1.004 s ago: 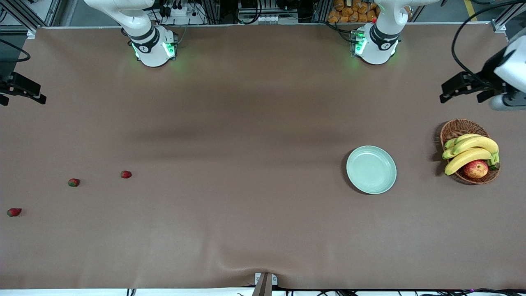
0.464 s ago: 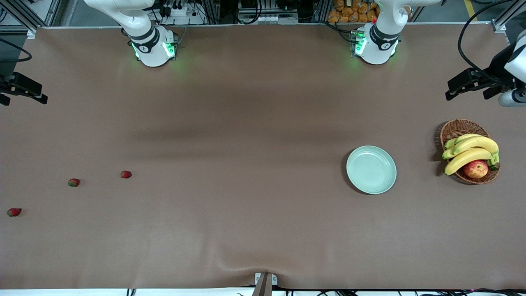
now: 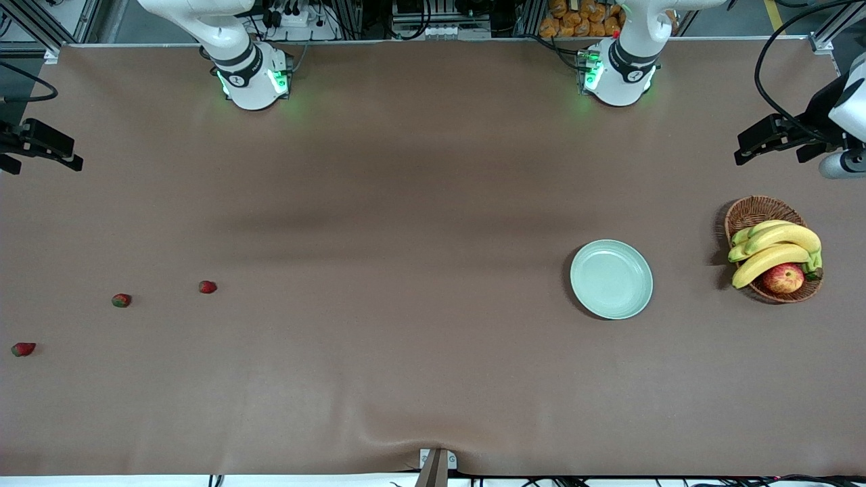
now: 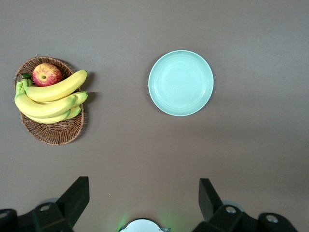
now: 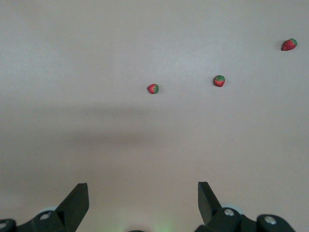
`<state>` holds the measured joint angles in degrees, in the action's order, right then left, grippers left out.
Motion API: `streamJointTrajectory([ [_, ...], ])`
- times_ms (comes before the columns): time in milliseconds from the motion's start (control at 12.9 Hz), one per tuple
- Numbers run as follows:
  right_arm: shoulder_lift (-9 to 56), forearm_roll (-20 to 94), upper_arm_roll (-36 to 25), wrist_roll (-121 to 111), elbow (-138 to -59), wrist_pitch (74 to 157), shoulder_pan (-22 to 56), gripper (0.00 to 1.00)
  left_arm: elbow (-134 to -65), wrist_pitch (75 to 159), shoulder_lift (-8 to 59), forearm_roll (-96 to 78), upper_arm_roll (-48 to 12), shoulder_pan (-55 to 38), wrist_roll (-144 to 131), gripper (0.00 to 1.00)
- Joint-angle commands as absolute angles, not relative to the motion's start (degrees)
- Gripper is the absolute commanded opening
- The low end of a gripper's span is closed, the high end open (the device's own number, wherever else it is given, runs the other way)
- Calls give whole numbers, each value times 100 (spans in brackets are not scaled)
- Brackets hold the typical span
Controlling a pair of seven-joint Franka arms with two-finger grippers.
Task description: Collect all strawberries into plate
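At the far left edge of the front view the right gripper (image 3: 40, 145) hangs high over the table's end with its fingers spread wide and nothing between them. Lower left lie three strawberries (image 3: 23, 349), (image 3: 122, 300), (image 3: 208, 287), each well apart from the others on the bare cloth. The plate (image 3: 582, 297) sits empty, right of centre, near the basket (image 3: 747, 211) of bananas (image 3: 778, 247) and an apple (image 3: 783, 278). At the far right edge the left gripper (image 3: 778, 138) waits, also spread wide and empty. The step in hand looks like a first pick: the right gripper should descend straight over one berry, straddle it and close gently, since such small fruit may roll or squash.
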<state>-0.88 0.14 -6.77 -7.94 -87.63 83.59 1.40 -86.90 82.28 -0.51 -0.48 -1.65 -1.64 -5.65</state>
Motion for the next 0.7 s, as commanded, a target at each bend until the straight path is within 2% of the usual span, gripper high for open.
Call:
streamJointTrajectory([
  [0, -114, -79, -729, -721, -8701, 8262, 220, 100, -8525, 8086, 9, 88, -167, -132, -422, 100],
  [309, -36, -79, -729, -721, -8710, 8323, 202, 100, -8517, 8121, 61, 88, -176, -114, -422, 100],
  [618, 395, -97, -738, -729, -8701, 8402, 202, 100, -8517, 8130, 105, 79, -176, -123, -422, 100],
])
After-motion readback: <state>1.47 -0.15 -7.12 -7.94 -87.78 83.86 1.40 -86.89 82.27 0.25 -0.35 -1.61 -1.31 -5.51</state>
